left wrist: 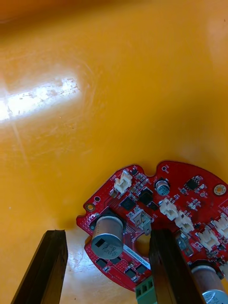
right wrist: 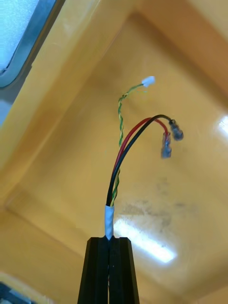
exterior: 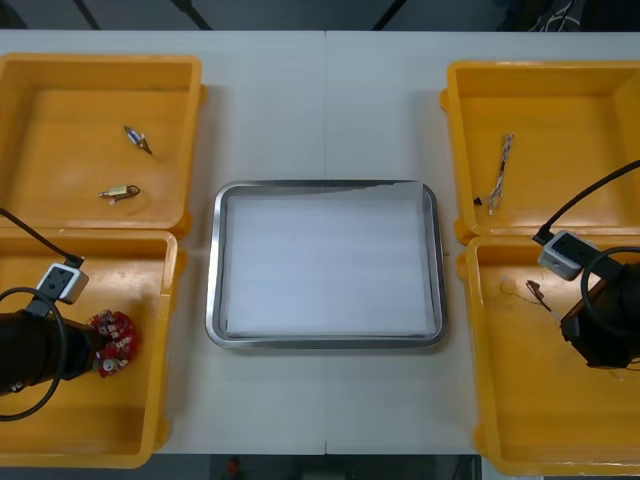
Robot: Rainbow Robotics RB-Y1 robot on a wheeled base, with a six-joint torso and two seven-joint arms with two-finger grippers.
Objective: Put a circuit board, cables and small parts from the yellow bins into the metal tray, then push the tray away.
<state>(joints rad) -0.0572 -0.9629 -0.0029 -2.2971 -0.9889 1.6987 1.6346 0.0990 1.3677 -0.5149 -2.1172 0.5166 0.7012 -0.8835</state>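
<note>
Left of the metal tray and towards the far edge of the bench, the far left bin holds two small metal parts, lying apart on its floor. Nearer on that same side of the tray, the left arm reaches into the near left bin. The left jaws stand wide, one finger on bare bin floor and the other over the edge of the round red circuit board, which lies flat on the bin floor. The tray itself sits in the middle, white inside. Right of the tray, on the far side, a thin twisted cable lies in the far right bin. Nearer on that side, the right arm hangs over the near right bin, the right jaws pinched together on the taped end of a cable bundle of black, red and twisted yellow wires, which stick out above the bin floor.
</note>
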